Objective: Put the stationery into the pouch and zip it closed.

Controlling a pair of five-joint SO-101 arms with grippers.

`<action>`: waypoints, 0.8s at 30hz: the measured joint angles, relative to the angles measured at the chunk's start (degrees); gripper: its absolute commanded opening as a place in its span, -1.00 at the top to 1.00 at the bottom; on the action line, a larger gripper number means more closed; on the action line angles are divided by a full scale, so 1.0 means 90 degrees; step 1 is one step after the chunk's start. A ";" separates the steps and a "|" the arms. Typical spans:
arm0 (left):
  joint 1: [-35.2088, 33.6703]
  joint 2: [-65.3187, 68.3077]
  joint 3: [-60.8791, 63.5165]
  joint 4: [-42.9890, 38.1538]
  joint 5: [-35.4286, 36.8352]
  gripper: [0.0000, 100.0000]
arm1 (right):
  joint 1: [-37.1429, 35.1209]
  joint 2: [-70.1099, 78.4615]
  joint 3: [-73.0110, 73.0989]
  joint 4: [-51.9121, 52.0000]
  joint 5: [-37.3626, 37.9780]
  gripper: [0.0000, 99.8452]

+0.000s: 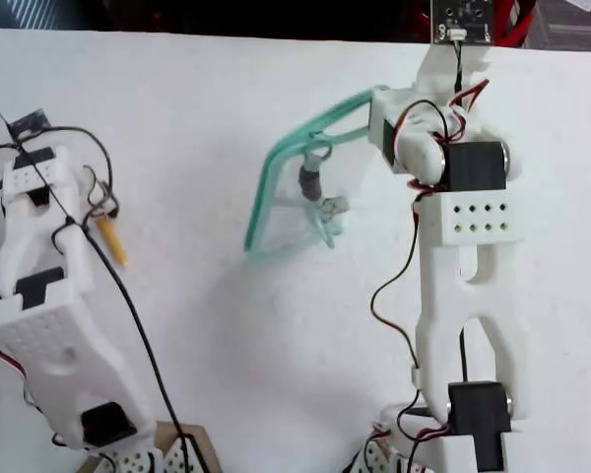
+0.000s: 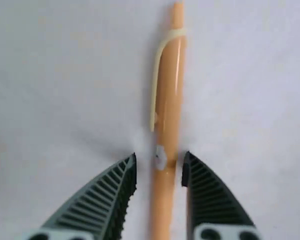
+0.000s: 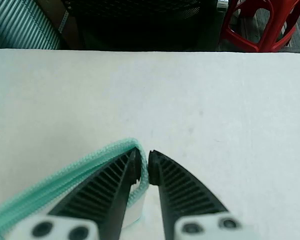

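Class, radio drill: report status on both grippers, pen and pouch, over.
Left gripper open, astride pen on table. Right gripper shut on pouch rim. Cable runs close by pen.

Two white printed arms at a white table (image 1: 207,335).
Left arm (image 1: 39,296) along the left side, an orange-yellow plastic pen (image 1: 113,239) lying at its tip. Right arm (image 1: 468,246) stretched up the right side, meeting the upper corner of a clear plastic pouch with a teal zip edge (image 1: 266,187); inside, a grey cylindrical item (image 1: 309,181) and a small whitish piece (image 1: 332,206).
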 measured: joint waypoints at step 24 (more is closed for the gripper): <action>0.0733 -0.3614 -0.2608 0.3321 -0.0322 0.95 | 0.0000 0.0010 0.0000 0.0000 0.0000 0.96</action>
